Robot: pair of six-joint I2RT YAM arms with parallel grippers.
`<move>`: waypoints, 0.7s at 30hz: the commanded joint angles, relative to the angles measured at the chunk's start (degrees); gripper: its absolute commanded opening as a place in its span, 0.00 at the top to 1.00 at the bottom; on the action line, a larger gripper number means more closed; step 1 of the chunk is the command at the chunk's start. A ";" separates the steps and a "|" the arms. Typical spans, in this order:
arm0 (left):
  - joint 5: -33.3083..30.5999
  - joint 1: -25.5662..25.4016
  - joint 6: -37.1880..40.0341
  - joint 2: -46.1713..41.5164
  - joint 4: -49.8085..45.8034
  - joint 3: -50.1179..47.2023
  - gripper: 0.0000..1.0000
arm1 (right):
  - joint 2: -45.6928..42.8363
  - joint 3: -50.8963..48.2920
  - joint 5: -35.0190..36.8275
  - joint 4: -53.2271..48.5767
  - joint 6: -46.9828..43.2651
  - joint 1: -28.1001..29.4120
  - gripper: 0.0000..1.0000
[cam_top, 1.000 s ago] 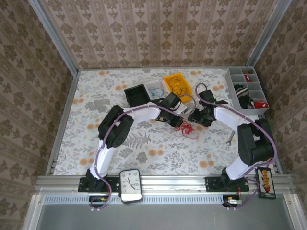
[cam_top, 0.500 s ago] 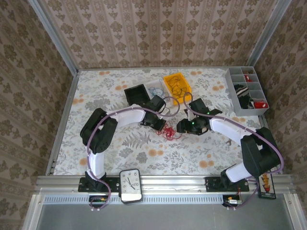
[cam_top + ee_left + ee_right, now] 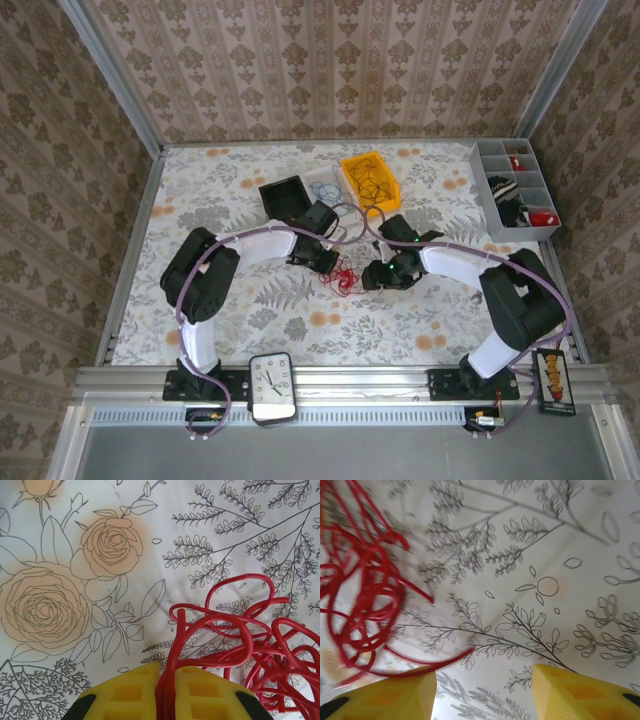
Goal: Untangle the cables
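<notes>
Tangled thin red cable (image 3: 345, 275) lies mid-table on the floral-print tablecloth (image 3: 300, 320), between the two grippers. Left gripper (image 3: 167, 677): yellow fingers pinched together on several red strands, with the rest of the tangle spilling to its right. Right gripper (image 3: 484, 682): jaws apart, holding nothing, tangle just to its left.
</notes>
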 commanded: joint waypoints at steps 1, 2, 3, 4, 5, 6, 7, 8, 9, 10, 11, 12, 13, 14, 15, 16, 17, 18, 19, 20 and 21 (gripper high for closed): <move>0.43 0.29 -0.77 -1.46 -0.06 0.47 1.00 | 2.63 2.92 5.98 -1.88 -0.60 1.40 0.45; 0.74 0.28 -0.75 -1.36 0.03 0.52 1.00 | 3.25 3.50 6.81 -1.93 -0.72 1.71 0.45; 0.96 0.28 -0.77 -1.35 0.10 0.56 1.00 | 3.70 4.07 7.22 -1.99 -0.87 2.03 0.45; 1.20 0.32 -0.83 -1.27 0.11 0.74 1.00 | 4.11 4.43 7.79 -1.93 -0.89 2.41 0.45; 1.47 0.34 -0.77 -1.26 0.26 0.61 1.00 | 4.34 4.66 8.07 -1.55 -0.92 2.74 0.45; 1.57 0.29 -0.84 -1.26 0.44 0.63 1.00 | 4.60 4.76 8.38 -1.13 -0.96 3.00 0.45; 1.74 0.32 -0.77 -1.19 0.54 0.55 1.00 | 4.96 4.99 8.46 -0.76 -1.09 3.27 0.45; 2.01 0.40 -0.64 -1.17 0.70 0.47 1.00 | 5.38 5.50 8.36 -0.85 -1.14 3.40 0.45; 2.02 0.29 -0.59 -1.17 0.73 0.35 1.00 | 5.72 6.00 8.32 -0.96 -1.31 3.41 0.45; 2.02 0.33 -0.68 -1.09 0.64 0.34 1.00 | 6.01 6.35 8.20 -0.81 -1.29 3.48 0.45; 2.17 0.25 -0.60 -1.06 0.59 0.27 1.00 | 6.14 6.78 7.98 -0.49 -1.29 3.50 0.45; 2.23 0.25 -0.59 -1.00 0.64 0.21 1.00 | 6.32 7.03 7.93 -0.12 -1.31 3.50 0.45; 2.20 0.29 -0.68 -1.00 0.72 0.05 1.00 | 6.56 7.37 7.88 0.16 -1.14 3.46 0.45; 2.33 0.25 -0.68 -1.00 0.88 -0.07 1.00 | 6.79 7.80 7.64 0.31 -1.01 3.58 0.46; 2.24 0.29 -0.83 -1.00 0.98 -0.11 1.00 | 7.10 8.26 7.77 0.44 -0.73 3.74 0.46; 2.03 0.24 -1.07 -1.00 1.07 -0.31 1.00 | 7.33 8.54 8.59 0.61 -0.36 4.08 0.46; 2.16 0.25 -1.20 -1.04 1.31 -0.39 1.00 | 7.53 8.81 9.66 0.69 -0.02 4.56 0.47; 2.41 0.16 -1.33 -1.08 1.55 -0.58 1.00 | 7.94 9.11 11.40 0.45 0.34 5.08 0.47; 2.52 0.08 -1.29 -1.17 1.82 -0.70 1.00 | 8.41 9.55 13.61 0.03 0.71 5.65 0.48; 2.72 0.07 -1.25 -1.26 1.94 -0.79 1.00 | 8.96 10.05 16.00 -0.76 0.94 6.38 0.49; 2.77 -0.02 -1.12 -1.33 1.96 -0.74 1.00 | 9.70 10.60 18.43 -1.75 1.27 7.02 0.50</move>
